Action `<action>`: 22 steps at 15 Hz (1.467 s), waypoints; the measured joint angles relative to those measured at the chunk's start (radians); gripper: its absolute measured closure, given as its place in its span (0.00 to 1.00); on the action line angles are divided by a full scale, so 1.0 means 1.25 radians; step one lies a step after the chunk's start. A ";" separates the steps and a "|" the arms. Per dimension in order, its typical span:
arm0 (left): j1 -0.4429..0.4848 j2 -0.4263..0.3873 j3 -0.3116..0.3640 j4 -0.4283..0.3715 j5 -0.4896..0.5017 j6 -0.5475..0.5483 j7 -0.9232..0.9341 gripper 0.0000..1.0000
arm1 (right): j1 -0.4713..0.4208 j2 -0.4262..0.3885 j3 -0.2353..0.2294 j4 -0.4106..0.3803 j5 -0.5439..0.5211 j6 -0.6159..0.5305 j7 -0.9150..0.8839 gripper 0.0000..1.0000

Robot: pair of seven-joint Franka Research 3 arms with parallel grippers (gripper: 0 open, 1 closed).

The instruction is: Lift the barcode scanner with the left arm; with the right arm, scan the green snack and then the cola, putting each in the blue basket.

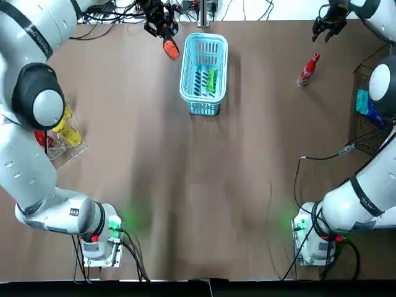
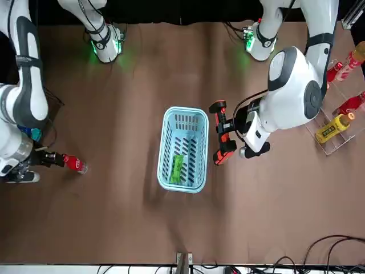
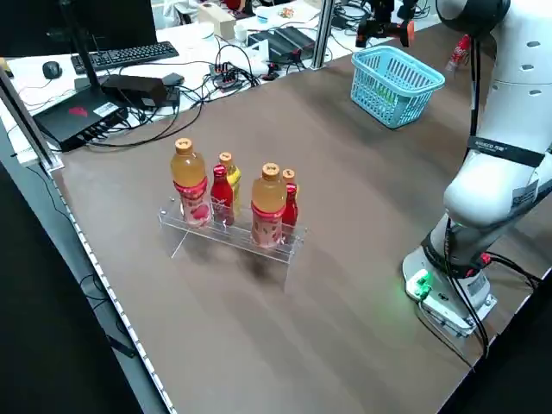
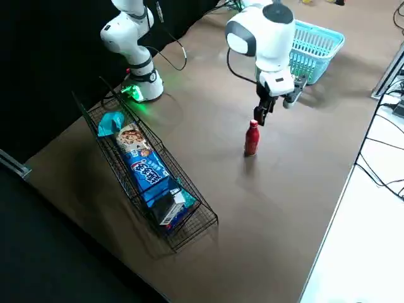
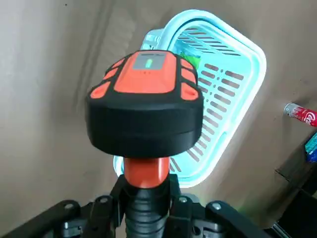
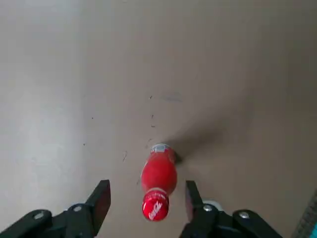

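My left gripper (image 1: 159,23) hangs over the table's far side, shut on the handle of the orange and black barcode scanner (image 1: 171,49), just left of the blue basket (image 1: 189,93). The green snack (image 1: 212,79) lies inside the basket. In the left wrist view the scanner (image 5: 146,99) fills the middle, with the basket (image 5: 245,94) beyond it. The red cola bottle (image 1: 308,68) stands upright at the far right. My right gripper (image 6: 146,201) is open, with the cola (image 6: 158,181) below and between its fingers (image 6: 101,198). In the right side view this gripper (image 4: 273,104) hovers just above the bottle (image 4: 252,139).
A clear rack of drink bottles (image 3: 233,203) stands on the left side of the table. A black wire basket with snack packs (image 4: 148,170) sits at the right edge. Cables and a desk with a keyboard lie beyond the far edge.
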 joint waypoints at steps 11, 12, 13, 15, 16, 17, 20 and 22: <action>0.000 0.005 0.000 0.000 0.000 0.000 0.000 0.63 | -0.001 0.006 0.002 -0.120 -0.023 0.071 -0.071 0.42; 0.000 0.005 0.000 0.000 0.000 0.000 0.000 0.63 | -0.001 0.006 0.002 -0.120 -0.023 0.072 -0.073 0.43; 0.000 0.005 0.000 0.000 0.000 0.000 0.000 0.63 | -0.001 0.006 0.002 -0.120 -0.023 0.073 -0.075 0.51; 0.000 0.005 0.000 0.000 0.000 0.000 0.000 0.63 | -0.001 0.006 0.002 -0.120 -0.023 0.074 -0.076 0.65; 0.000 0.005 0.000 0.000 0.000 0.000 0.000 0.63 | -0.001 0.005 0.002 -0.120 -0.025 0.075 -0.076 0.66; 0.000 0.005 0.000 0.000 0.000 0.000 0.000 0.63 | -0.001 0.005 0.002 -0.120 -0.025 0.075 -0.077 0.67; 0.000 0.005 0.000 0.000 0.000 0.000 0.000 0.63 | -0.001 0.005 0.002 -0.120 -0.025 0.075 -0.082 0.67; 0.000 0.005 0.000 0.000 0.000 0.000 0.000 0.63 | 0.000 0.003 0.004 -0.113 -0.023 0.063 -0.100 0.67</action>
